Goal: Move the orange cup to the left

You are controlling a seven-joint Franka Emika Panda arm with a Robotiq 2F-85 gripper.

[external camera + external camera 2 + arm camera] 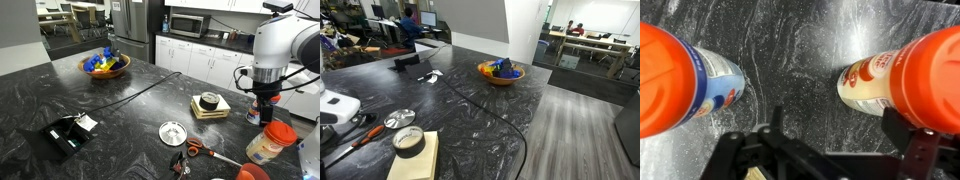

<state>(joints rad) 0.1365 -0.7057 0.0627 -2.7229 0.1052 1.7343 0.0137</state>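
The orange cup stands at the near edge of the dark marble table in an exterior view, partly cut off by the frame. It does not show in the wrist view. My gripper hangs above the table behind the cup, between the wooden block and the clear beige-filled jar with an orange lid. In the wrist view my gripper is open and empty, looking down on bare table. The jar lies to its right and a blue-labelled orange-lidded container to its left.
Orange-handled scissors and a round metal lid lie left of the cup. A tape roll on a wooden block, a wooden bowl, a black device and a cable are on the table.
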